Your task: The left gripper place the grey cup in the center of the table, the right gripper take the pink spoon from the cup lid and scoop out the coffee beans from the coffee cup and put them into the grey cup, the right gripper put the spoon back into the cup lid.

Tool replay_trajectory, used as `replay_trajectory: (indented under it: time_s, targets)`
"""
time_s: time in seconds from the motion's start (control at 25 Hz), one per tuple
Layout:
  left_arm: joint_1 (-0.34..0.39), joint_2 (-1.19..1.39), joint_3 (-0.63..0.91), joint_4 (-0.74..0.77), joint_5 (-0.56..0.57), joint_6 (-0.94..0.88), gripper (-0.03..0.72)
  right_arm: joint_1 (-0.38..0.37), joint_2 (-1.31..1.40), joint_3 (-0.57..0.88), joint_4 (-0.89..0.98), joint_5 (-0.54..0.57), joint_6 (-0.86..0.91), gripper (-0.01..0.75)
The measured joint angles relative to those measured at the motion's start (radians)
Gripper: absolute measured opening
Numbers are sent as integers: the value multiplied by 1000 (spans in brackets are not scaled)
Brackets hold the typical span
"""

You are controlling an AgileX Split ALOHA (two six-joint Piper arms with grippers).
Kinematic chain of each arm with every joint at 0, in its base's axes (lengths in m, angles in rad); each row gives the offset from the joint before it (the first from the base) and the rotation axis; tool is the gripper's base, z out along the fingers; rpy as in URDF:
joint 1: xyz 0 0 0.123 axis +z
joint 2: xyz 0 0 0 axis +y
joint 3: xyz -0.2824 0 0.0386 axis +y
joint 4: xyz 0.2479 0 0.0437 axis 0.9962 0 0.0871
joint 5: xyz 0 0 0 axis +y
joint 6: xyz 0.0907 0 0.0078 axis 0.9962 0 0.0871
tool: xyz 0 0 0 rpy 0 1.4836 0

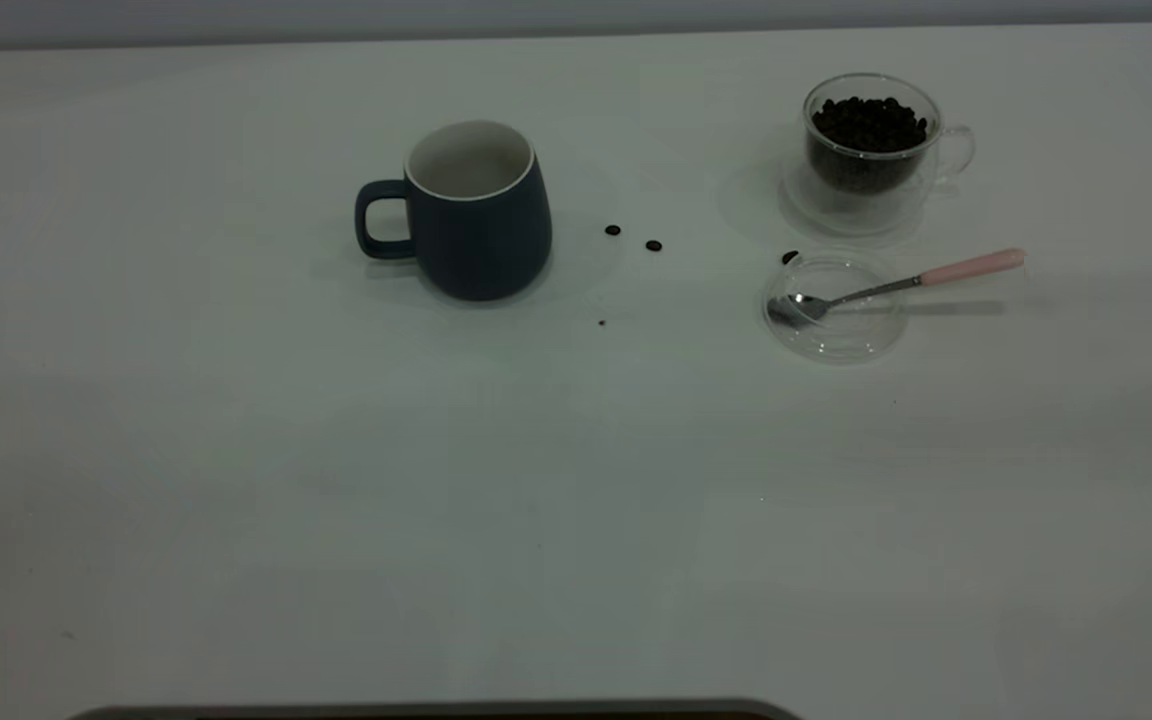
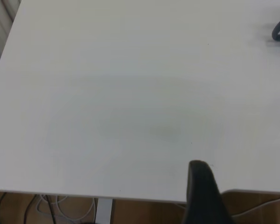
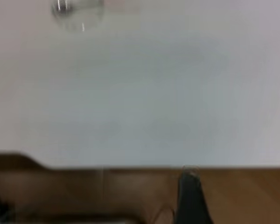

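I see the pink spoon (image 1: 896, 283) resting in the cup lid (image 1: 835, 306) at right; neither gripper's finger state is readable to me.

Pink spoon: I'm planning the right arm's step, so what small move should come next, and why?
Probably bring the right end effector toward the pink spoon, aiming for its handle: the spoon lies in the cup lid, the grey cup already stands mid-table, and its visible inside looks bare.

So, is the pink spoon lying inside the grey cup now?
No, the pink spoon rests with its bowl in the cup lid, well apart from the grey cup, which shows only its white inside.
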State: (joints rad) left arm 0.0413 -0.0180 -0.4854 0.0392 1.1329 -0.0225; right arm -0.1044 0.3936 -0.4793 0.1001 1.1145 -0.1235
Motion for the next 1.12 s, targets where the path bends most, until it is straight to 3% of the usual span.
replay_trajectory:
  time_s: [0.32, 0.6, 1.12]
  targets:
    - [0, 0, 0, 0, 0, 0, 501, 103, -135, 10, -8, -3, 5, 558]
    - [0, 0, 0, 0, 0, 0, 501, 91, -351, 10, -5, 5, 6, 558]
    - [0, 0, 0, 0, 0, 3, 501, 90, -366, 10, 7, 7, 8, 557]
